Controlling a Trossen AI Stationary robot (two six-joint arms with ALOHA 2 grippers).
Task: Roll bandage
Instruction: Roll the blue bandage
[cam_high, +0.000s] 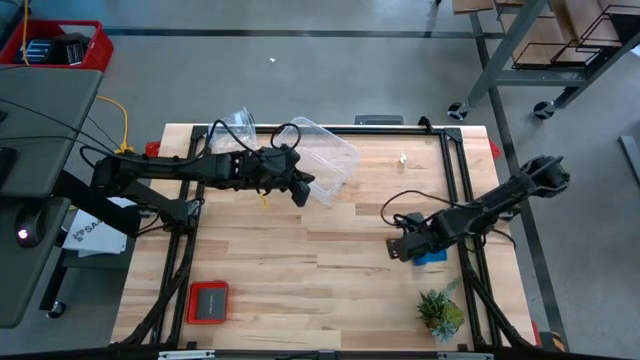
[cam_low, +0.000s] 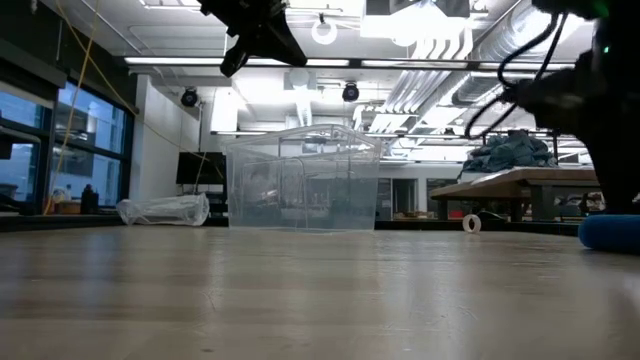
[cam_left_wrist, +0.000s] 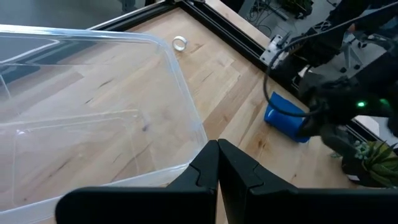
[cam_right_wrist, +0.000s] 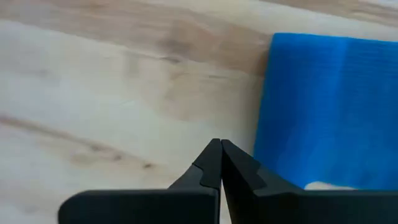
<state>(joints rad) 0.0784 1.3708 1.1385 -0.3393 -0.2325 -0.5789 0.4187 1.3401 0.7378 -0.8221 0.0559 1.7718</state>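
Observation:
The bright blue bandage (cam_high: 432, 257) lies as a compact bundle on the wooden table near its right side. It also shows in the left wrist view as bandage (cam_left_wrist: 285, 118) and at the low view's right edge as bandage (cam_low: 612, 232). My right gripper (cam_right_wrist: 219, 163) points down, shut, just beside the bandage's left edge (cam_right_wrist: 273, 112). No touch shows. In the high view the right gripper (cam_high: 405, 248) stands left of the bandage. My left gripper (cam_left_wrist: 217, 163) is shut and hovers high above the table's middle (cam_high: 300, 190), over the near rim of the clear tub.
A clear plastic tub (cam_high: 325, 165) lies at the table's far middle, with a crumpled clear bag (cam_high: 235, 125) to its left. A small white ring (cam_high: 402, 158) lies at the far right. A red-rimmed dark pad (cam_high: 208, 302) and a small plant (cam_high: 440, 312) sit near the front edge.

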